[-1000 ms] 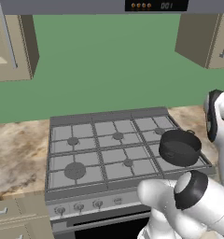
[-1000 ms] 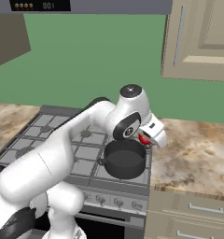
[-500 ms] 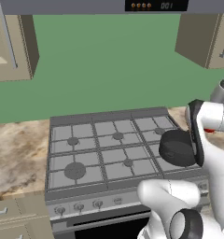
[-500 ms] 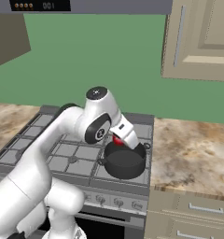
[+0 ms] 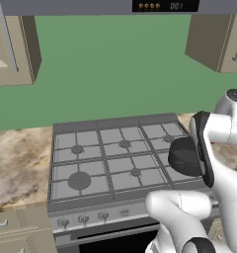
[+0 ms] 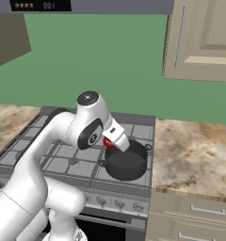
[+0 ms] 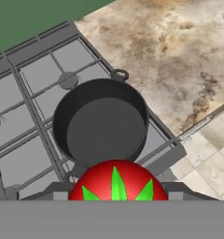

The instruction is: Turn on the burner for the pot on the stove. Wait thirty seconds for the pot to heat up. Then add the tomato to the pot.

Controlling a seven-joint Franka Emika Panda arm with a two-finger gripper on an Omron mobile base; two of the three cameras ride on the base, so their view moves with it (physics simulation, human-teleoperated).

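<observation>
Red and green crowd the bottom of the hand view: the tomato, stem leaves up, sits clamped between the two dark finger tips of the hand, which is closed on it at a middling width. In the right base view a sliver of the same red tomato shows just under the hand, at the end of the white arm.

Directly ahead of and below the hand lies the pot, dark, round and empty, its mouth open toward the camera. The tomato hangs above the pot's near rim rather than over its middle, apart from it and not yet inside. From the right base view the pot stands just below the hand, on the front burner of the stove nearest the marbled bench. In the left base view the arm covers part of the pot, on the same side of the stove.

Beyond the pot, grates spread away from the hand, and the bench runs off on the far side of the pot. No flame can be made out, so whether the burner is lit cannot be told. By my reading, the fetching of the tomato is done; what remains is carrying it over the pot's middle, lowering and letting go.
</observation>
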